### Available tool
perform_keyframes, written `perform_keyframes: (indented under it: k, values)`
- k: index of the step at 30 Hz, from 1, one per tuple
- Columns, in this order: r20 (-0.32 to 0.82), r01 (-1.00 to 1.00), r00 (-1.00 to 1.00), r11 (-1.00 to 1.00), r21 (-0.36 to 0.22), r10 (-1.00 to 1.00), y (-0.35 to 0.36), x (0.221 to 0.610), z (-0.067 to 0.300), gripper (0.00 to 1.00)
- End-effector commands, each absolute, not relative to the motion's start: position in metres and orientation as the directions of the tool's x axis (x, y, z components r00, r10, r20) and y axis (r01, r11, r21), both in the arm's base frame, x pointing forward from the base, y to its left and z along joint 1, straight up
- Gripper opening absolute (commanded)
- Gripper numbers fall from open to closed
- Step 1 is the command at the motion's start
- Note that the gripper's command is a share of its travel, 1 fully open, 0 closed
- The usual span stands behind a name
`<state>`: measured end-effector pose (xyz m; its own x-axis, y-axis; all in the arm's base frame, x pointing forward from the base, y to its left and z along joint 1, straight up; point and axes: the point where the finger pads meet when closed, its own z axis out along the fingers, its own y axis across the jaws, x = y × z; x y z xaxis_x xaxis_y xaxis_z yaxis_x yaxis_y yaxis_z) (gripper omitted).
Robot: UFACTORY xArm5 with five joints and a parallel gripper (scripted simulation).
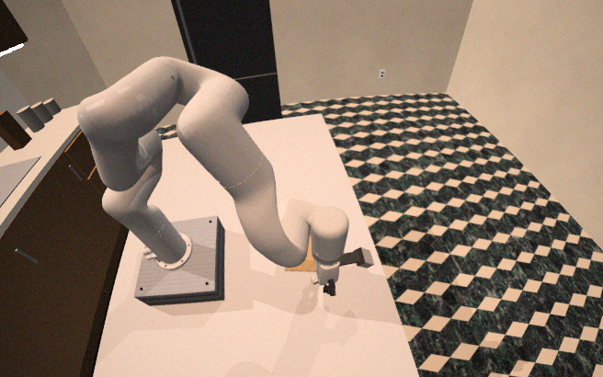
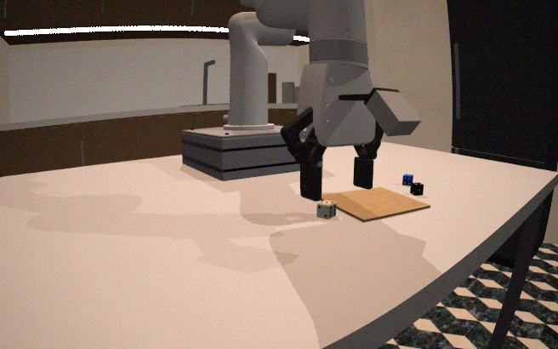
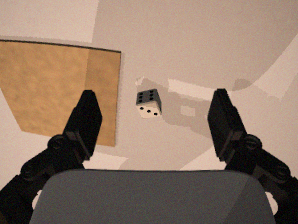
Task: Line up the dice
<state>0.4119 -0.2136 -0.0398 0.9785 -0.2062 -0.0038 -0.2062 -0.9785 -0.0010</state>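
The white die (image 1: 314, 279) (image 2: 327, 209) (image 3: 148, 103) lies on the table just off one edge of the orange-brown mat (image 1: 301, 266) (image 2: 374, 204) (image 3: 50, 85). Its bright face with three pips seems to be the top; a shaded side shows six. My gripper (image 2: 337, 193) (image 3: 154, 103) is wide open and empty, above the table, with the white die between its fingers in the wrist view. The black die (image 2: 417, 189) and the blue die (image 2: 407, 180) stand close together beyond the mat's opposite side; their top numbers are too small to read. The mat lies flat and bears no die.
The robot's base block (image 1: 184, 271) (image 2: 238, 157) stands on the table (image 1: 170, 345) (image 2: 128, 298). The arm hides part of the mat and the black and blue dice in the top view. The table's edge (image 2: 434, 285) runs beyond the mat.
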Motion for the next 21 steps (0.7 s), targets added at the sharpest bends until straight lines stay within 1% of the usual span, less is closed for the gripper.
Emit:
perform_keyframes:
  k: [1, 10, 18, 21]
  values:
    - [0.0, -0.206, 0.979, -0.979, 0.0, -0.206, -0.214, 0.413, -0.039, 1.0]
    - [0.0, -0.206, 0.979, -0.979, 0.0, -0.206, -0.21, 0.415, -0.039, 1.0]
    - [0.0, -0.206, 0.979, -0.979, 0.0, -0.206, -0.186, 0.421, -0.039, 1.0]
    - [-0.001, -0.206, 0.979, -0.979, 0.0, -0.206, -0.166, 0.427, -0.039, 1.0]
